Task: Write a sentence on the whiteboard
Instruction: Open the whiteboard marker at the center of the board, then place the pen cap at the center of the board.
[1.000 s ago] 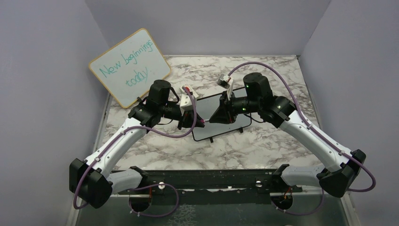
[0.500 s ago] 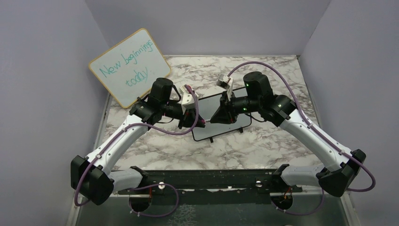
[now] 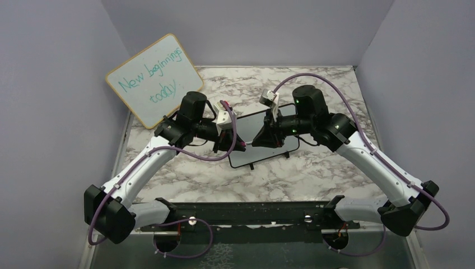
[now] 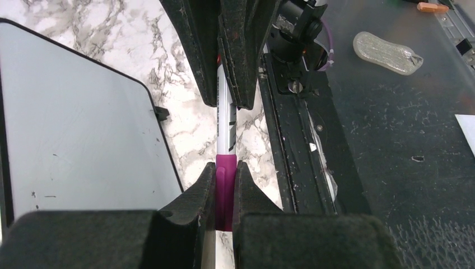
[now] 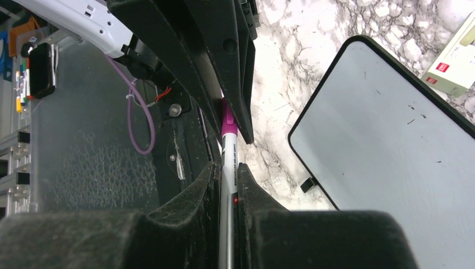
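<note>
We find the whiteboard standing mid-way across the marble table: thin black frame, rounded corners, two small feet nearside, lightly specked surface.

Whiteboard on table — marker by its left edge, larger board behind-left

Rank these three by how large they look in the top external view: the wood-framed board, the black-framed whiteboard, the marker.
1. wood-framed board: clearly the largest.
2. whiteboard: smaller, and partly covered.
3. marker: by far the smallest; only a short piece of it shows.
</note>
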Controlling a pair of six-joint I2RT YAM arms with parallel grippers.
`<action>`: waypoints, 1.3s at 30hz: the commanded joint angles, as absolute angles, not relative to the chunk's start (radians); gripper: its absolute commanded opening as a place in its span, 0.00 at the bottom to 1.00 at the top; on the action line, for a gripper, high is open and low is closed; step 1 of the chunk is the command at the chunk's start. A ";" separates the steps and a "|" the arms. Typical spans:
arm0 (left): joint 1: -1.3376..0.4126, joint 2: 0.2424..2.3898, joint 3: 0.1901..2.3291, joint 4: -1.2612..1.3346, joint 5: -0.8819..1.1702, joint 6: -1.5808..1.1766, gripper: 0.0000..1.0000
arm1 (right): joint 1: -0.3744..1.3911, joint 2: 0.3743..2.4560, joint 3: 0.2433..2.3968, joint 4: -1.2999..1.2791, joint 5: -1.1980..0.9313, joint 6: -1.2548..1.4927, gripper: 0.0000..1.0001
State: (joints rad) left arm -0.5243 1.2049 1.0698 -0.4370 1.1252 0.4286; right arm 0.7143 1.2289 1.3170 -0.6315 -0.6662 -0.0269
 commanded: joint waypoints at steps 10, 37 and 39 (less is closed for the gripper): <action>-0.478 1.116 0.984 -0.431 1.067 0.456 0.00 | 0.701 1.081 1.307 -0.735 -0.657 -0.085 0.00; -0.469 0.984 0.967 -0.313 0.479 0.113 0.00 | 0.696 0.907 1.197 -0.586 -0.421 -0.054 0.00; -0.469 0.983 0.978 -0.316 0.350 0.043 0.00 | 0.697 0.905 1.179 -0.561 -0.381 -0.045 0.00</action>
State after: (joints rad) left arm -0.4713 1.0012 0.9390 -0.3542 0.6781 0.2306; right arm 0.6952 0.9184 1.2148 -0.6636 -0.4957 -0.0868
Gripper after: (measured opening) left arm 0.088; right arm 0.167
